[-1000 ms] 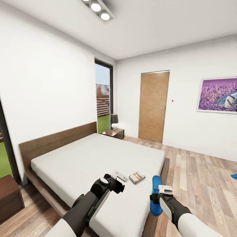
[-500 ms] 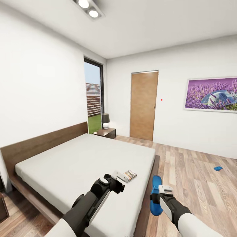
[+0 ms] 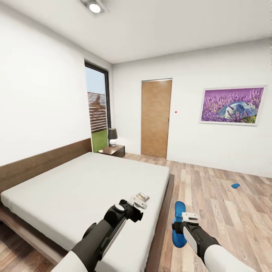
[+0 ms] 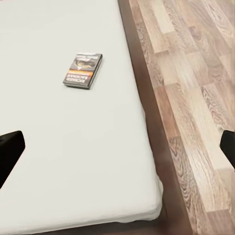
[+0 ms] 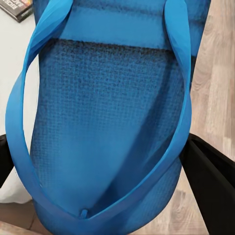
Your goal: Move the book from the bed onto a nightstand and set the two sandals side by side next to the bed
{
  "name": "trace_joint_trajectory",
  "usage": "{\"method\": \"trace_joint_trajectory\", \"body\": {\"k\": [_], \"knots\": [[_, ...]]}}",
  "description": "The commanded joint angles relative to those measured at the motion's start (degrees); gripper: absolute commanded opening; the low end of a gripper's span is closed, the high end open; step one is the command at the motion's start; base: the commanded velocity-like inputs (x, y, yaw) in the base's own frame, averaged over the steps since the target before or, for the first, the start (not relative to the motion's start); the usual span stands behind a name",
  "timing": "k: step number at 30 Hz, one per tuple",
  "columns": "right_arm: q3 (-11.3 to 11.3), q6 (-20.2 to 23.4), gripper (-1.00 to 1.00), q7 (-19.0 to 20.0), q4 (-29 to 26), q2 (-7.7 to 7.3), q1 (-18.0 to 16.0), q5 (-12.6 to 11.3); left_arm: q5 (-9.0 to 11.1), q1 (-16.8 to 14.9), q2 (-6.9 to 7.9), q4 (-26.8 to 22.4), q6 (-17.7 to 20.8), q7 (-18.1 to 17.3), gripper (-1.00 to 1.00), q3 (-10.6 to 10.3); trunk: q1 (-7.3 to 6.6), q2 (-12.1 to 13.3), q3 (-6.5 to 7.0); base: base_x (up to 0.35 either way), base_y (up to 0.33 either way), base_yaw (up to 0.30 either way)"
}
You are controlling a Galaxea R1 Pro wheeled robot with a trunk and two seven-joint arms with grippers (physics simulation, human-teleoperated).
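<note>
- My left gripper [image 3: 140, 202] hid most of the book [image 3: 142, 196] from my head camera; my left wrist camera showed the book [image 4: 83, 71] whole, flat on the bed [image 4: 63, 147] near its floor-side edge.
- My left fingers [image 4: 10, 152] reached in only at the frame's corners, spread wide with nothing between them.
- My right gripper [image 3: 185, 221] was clamped on one blue sandal [image 3: 178, 223], which blocked most of my right wrist camera; a corner of the book [image 5: 17, 9] peeked past the sandal [image 5: 107, 122].
- The other sandal [image 3: 235, 186] lay small and far off on the wood floor [image 3: 226, 211], well apart from the bed.
- Against a second ago, my view had swung right: the near nightstand left the frame, the far nightstand [image 3: 112, 150] slid leftward, and the far sandal came fully in.
</note>
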Motion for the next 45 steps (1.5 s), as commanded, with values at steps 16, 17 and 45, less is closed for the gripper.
{"method": "trace_joint_trajectory", "body": {"k": [16, 17, 45], "knots": [[-0.1, 0.2, -1.0, -0.3, -0.1, 0.0, 0.0, -0.6, -0.1, 0.0, 0.0, 0.0, 0.3, -0.1, 1.0, 0.0, 0.02, -0.1, -1.27, 0.0, 0.0, -0.169], [-0.1, 0.2, -1.0, -0.3, -0.1, 0.0, 0.0, -0.6, -0.1, 0.0, 0.0, 0.0, 0.2, -0.1, 1.0, 0.0, 0.02, -0.1, -1.35, 0.0, 0.0, -0.169], [-0.1, 0.2, -1.0, -0.3, -0.1, -0.16, 0.0, -0.6, -0.1, 0.0, 0.0, 0.0, 0.3, -0.1, 1.0, 0.0, 0.02, -0.1, -3.52, 0.0, 0.0, -0.169]]}}
